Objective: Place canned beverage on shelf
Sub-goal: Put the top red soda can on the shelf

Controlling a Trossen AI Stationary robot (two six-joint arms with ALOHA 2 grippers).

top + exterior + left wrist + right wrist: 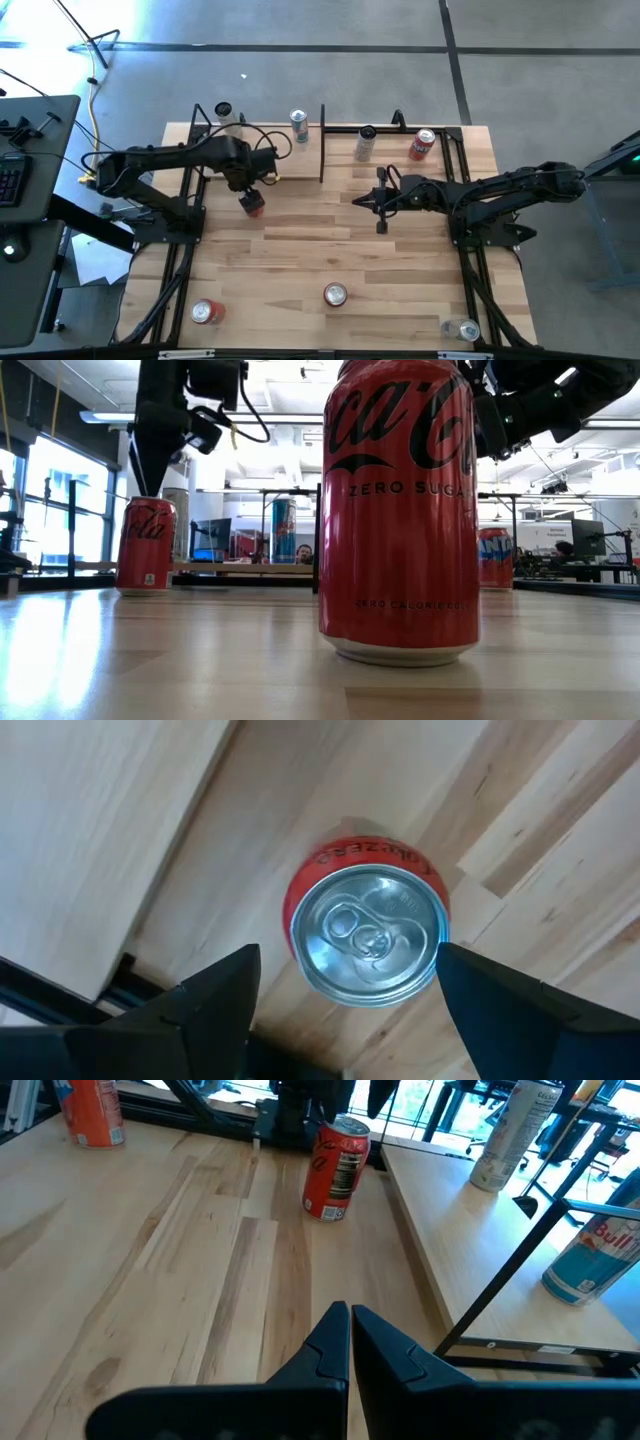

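Note:
A red cola can [253, 206] [368, 935] stands upright on the tabletop just in front of the shelf [340, 168] [470, 1250]. My left gripper [249, 194] [345, 995] points straight down over it, open, one finger on either side of the can's silver top; I see no touch. In the low view the gripper [152, 480] hangs just above that can [145, 546]. My right gripper [380, 207] [350, 1335] is shut and holds nothing, at mid-table to the right of the can [335, 1168], pointing toward it.
Cans stand on the shelf: a blue one [298, 125] and a silver one [366, 143]. Near the front edge stand a red can [335, 294] [400, 510], another red one [207, 312] and a pale one [460, 328]. Bare wood lies between.

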